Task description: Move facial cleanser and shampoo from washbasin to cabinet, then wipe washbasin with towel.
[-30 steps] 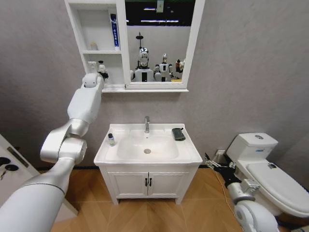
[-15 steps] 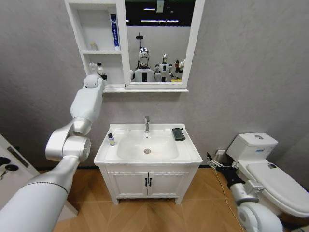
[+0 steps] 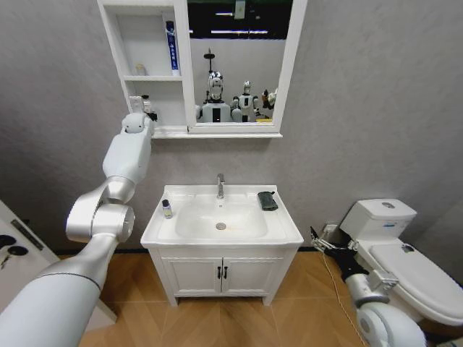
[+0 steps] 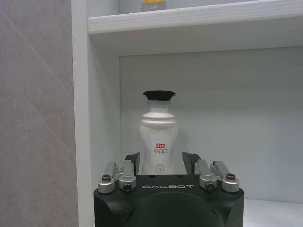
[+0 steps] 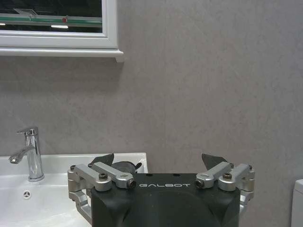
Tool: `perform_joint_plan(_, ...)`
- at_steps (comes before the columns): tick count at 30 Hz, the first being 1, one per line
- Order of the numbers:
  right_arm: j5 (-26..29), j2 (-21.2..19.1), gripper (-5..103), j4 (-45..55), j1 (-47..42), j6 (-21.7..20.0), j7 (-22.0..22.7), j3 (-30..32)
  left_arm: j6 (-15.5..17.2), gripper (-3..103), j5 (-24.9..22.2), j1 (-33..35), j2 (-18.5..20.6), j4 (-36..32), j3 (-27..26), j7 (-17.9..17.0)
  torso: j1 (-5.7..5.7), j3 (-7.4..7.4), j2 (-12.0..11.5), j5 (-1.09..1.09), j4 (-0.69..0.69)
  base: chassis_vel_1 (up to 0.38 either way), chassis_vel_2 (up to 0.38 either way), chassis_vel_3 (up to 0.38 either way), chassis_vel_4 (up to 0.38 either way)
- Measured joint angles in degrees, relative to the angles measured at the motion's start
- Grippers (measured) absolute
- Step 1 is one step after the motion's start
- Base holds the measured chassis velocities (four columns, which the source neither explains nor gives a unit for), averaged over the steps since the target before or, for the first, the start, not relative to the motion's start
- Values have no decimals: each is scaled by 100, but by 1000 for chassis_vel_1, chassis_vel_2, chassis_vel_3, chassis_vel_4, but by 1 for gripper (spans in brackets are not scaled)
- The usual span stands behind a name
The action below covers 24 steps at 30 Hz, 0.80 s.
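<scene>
Between the spread fingers of the left gripper (image 4: pixel 161 161), the white bottle (image 4: pixel 158 142) stands upright in the cabinet (image 3: pixel 121 50)'s lowest compartment; a crooked retreat could topple it.

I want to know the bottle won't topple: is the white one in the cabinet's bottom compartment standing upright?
Upright. The white bottle stands on its base, black cap on top, between the open fingers of the left gripper in the cabinet.

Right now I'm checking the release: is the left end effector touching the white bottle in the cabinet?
Apart. In the left wrist view the left end effector is open, and a gap shows between each fingertip and the white bottle standing upright in the cabinet.
</scene>
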Motion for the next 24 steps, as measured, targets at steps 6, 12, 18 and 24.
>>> perform_joint_plan(6, -10, -58, 100, -33, 46, -1, -12, -27, 5, 78, -3, -2, 44, -6, -25, 20, 0, 0, 0, 0, 0, 0, 0, 0, 0)
perform_joint_plan(12, -4, -83, 100, -48, 102, -10, 0, -30, 330, 94, -527, 345, 381, -871, 270, -235, 0, 0, 0, 2, -2, 0, 0, 0, 0)
perform_joint_plan(18, -16, -85, 100, -103, 148, -11, 9, -18, 1128, 100, -1747, 1232, 1249, -3064, 713, -1016, 0, 0, 0, 1, 2, 0, 0, 0, 0)
perform_joint_plan(24, 46, -199, 100, -59, 366, -326, 216, -59, 1484, 100, -2856, 2295, 2121, -5123, 580, -1473, 0, -1, 0, 3, -3, 0, 0, 0, 0)
